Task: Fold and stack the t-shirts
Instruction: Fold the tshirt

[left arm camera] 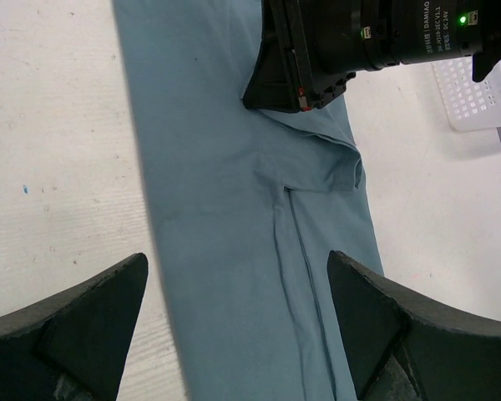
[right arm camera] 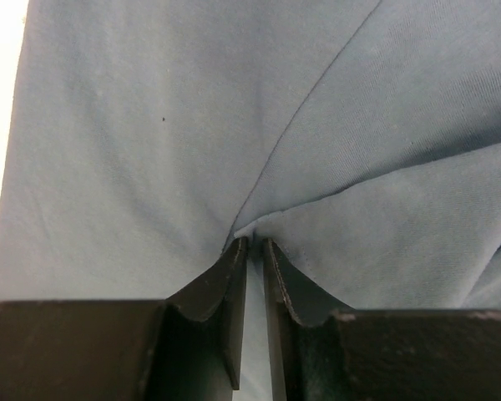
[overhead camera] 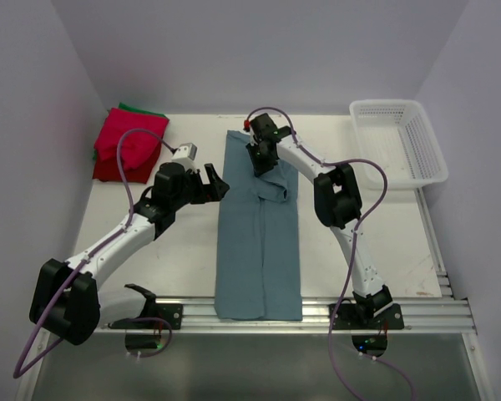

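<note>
Dusty blue-grey cloth t-shirt [overhead camera: 259, 251] — long folded strip lying between the arms. Right gripper [overhead camera: 261, 167] — pinched tight on a fold near its far end. Left gripper [overhead camera: 217, 184] spread wide beside the shirt's left edge. Red folded cloth squares [overhead camera: 125, 146], far-left corner.

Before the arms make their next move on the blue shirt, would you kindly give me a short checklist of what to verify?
1. Right tool grips the blue-grey shirt: ok, shut on a gathered fold.
2. Left tool free to help: ok, open and empty by the shirt's left edge.
3. Cloth lies smooth: not ok, it is bunched beside the right tool.
4. How many layers are pinched: cannot tell.
5. Shirt fully on the table: not ok, its near end lies over the metal rail.
6. Stack ready: ok, red shirts sit at the far left with a green one showing beneath.
</note>
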